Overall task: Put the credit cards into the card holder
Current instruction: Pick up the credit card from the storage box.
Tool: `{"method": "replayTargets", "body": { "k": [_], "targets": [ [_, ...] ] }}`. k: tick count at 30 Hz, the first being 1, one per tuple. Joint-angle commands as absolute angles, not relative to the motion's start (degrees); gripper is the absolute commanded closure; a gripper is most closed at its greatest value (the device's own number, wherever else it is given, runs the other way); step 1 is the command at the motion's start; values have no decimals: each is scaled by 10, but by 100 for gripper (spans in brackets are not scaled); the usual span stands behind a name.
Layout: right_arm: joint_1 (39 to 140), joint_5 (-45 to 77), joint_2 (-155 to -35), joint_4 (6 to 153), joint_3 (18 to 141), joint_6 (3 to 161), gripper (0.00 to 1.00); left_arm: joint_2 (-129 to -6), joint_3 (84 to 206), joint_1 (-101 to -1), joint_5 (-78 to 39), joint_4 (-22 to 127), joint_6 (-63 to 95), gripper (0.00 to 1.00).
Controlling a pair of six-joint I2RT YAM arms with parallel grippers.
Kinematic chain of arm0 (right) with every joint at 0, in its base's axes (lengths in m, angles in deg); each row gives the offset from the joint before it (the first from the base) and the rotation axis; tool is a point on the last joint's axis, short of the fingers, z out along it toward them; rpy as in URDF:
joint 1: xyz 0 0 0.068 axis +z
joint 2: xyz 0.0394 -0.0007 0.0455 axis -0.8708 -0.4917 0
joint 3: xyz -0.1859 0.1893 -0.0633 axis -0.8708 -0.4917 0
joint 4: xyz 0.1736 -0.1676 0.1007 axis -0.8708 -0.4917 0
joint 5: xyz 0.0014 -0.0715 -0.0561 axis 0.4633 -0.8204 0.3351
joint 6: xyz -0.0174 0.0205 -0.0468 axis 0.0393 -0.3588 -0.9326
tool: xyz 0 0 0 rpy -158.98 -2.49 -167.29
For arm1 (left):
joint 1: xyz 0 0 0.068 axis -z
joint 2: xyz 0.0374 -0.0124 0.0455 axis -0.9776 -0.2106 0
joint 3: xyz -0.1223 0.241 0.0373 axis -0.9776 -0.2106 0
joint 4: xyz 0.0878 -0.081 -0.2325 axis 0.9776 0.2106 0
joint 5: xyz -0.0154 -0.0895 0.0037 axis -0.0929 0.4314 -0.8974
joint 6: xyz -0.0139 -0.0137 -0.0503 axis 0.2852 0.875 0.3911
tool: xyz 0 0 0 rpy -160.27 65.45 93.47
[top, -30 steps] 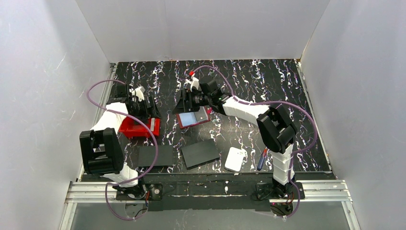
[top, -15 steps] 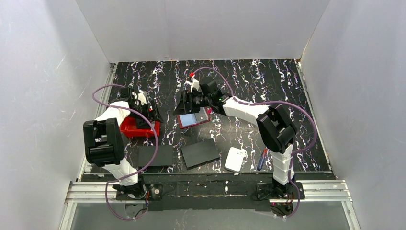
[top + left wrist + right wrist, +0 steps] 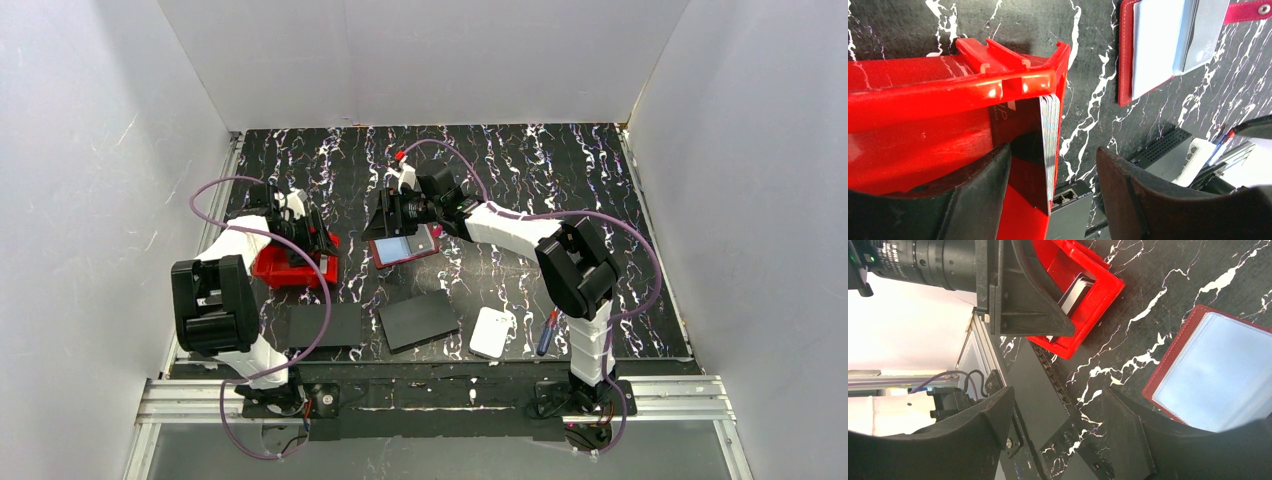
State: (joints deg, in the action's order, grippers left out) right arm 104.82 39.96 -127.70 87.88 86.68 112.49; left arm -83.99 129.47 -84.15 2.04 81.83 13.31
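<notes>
Credit cards (image 3: 1049, 135) stand in red bin (image 3: 923, 90); card holder (image 3: 1126, 55) lies open.

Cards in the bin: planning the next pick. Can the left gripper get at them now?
Probably yes: the open left gripper straddles the cards, but the bin wall sits between its fingers too and may get pinched.

- Left gripper (image 3: 1053, 155): jaws apart, straddling a wall of the red bin (image 3: 948, 90), one finger inside and one outside.
- Right gripper (image 3: 1058, 400): jaws apart, nothing between them, positioned right of the red bin.
- Both arms: bent at the elbow.
</notes>
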Motion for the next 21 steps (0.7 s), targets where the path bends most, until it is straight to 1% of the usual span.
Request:
{"method": "replayTargets", "body": {
  "k": [1,15,18,21],
  "targets": [
    [1049,412,-1282,901,865,1123,28,-799,1284,-843,35,819,131,43],
    [1050,413,-1285,902,866,1124,28,-795,1289,-842,7,833,123,68],
    [1050,414,-1285,902,864,1124,29,-788,1291,-842,-6,839,119,75],
    [1050,415,-1285,901,864,1123,29,-780,1292,-842,-22,842,118,78]
  ]
}}
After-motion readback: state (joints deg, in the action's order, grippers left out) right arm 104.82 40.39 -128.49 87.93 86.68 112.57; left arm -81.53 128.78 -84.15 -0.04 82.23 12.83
